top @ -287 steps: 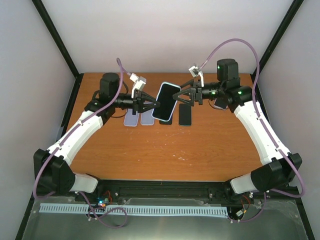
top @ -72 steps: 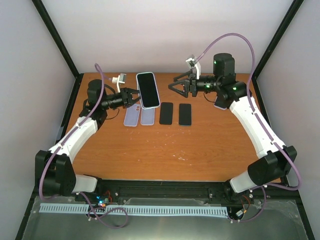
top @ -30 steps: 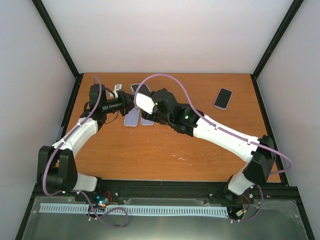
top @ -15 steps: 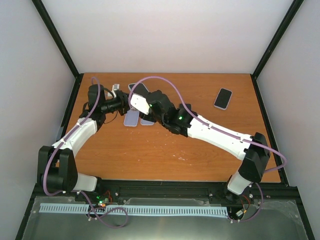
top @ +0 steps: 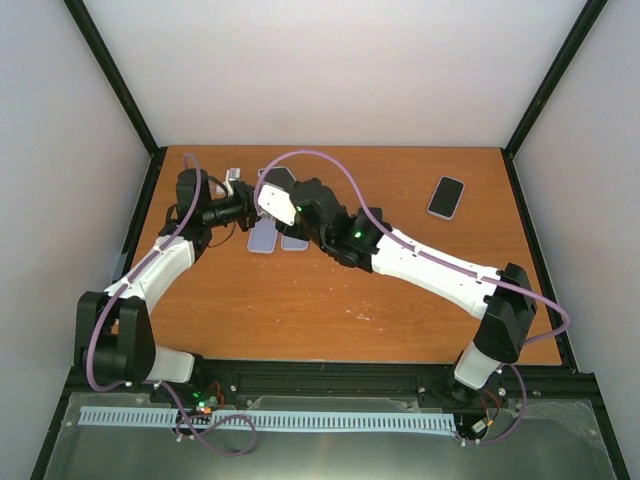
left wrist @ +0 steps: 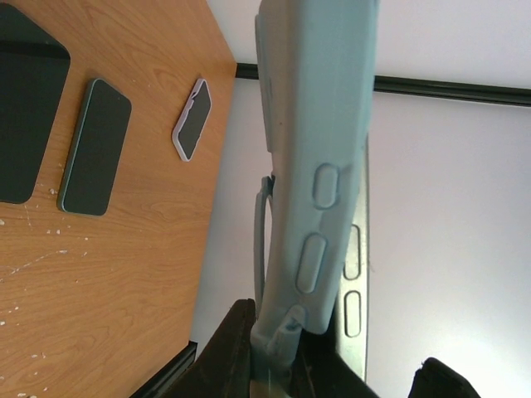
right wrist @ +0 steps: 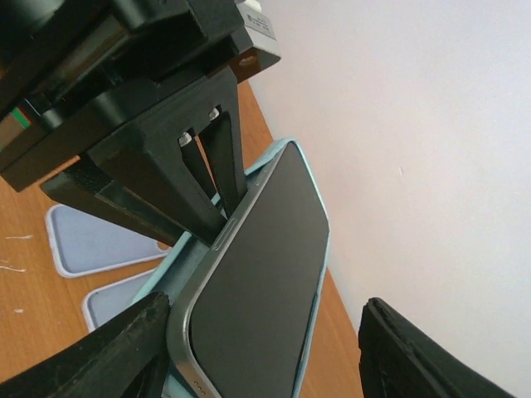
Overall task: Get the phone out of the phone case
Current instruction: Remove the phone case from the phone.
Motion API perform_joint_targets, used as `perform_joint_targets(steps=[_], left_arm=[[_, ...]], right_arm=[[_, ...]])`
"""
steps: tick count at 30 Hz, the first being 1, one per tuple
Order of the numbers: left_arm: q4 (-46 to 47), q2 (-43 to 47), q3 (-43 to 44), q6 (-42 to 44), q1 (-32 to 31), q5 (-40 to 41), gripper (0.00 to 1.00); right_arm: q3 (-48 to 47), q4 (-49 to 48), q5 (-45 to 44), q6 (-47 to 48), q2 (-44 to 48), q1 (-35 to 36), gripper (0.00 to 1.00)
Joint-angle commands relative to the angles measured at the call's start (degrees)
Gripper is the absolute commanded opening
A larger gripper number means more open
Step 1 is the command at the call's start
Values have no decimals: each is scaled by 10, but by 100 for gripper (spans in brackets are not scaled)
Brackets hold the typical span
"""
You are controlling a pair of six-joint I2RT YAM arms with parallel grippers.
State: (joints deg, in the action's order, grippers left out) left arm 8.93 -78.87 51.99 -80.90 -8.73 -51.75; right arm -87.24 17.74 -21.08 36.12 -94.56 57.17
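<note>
Left gripper (left wrist: 280,361) on phone case (left wrist: 319,124) end, lengthwise outward.

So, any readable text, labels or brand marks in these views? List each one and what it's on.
No text can be read in any view.
phone: screen dark, nothing on it.
phone case: raised button shapes only, no lettering.
phones lying on the table: screens dark, no marks visible.
red and green patch on black housing: too blurred to read.

Pale blue phone case (left wrist: 319,166) — black-screened phone (right wrist: 257,274), silver edge.
</note>
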Motion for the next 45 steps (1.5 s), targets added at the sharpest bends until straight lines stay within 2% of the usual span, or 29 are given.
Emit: perform_joint_targets(steps=[1, 7, 16, 21, 28, 30, 45], left_arm=[[40, 18, 13, 3, -1, -35, 1], [50, 18, 26, 24, -4, -70, 1], [20, 28, 28, 77, -10, -66, 1], [20, 30, 26, 81, -15, -67, 1], [6, 30, 20, 90, -16, -49, 1], [2, 27, 19, 92, -16, -40, 1], [-87, 10, 25, 168, -8, 55, 1]], right_arm=[[42, -84, -80, 79, -8, -1, 61], [152, -262, -137, 228, 3, -1, 60], [165, -306, -161, 268, -18, -14, 59], [153, -310, -161, 273, -29, -26, 52], [136, -274, -143, 248, -4, -24, 11], [131, -265, -141, 239, 5, -24, 3], [76, -167, -110, 150, 56, -24, 3]])
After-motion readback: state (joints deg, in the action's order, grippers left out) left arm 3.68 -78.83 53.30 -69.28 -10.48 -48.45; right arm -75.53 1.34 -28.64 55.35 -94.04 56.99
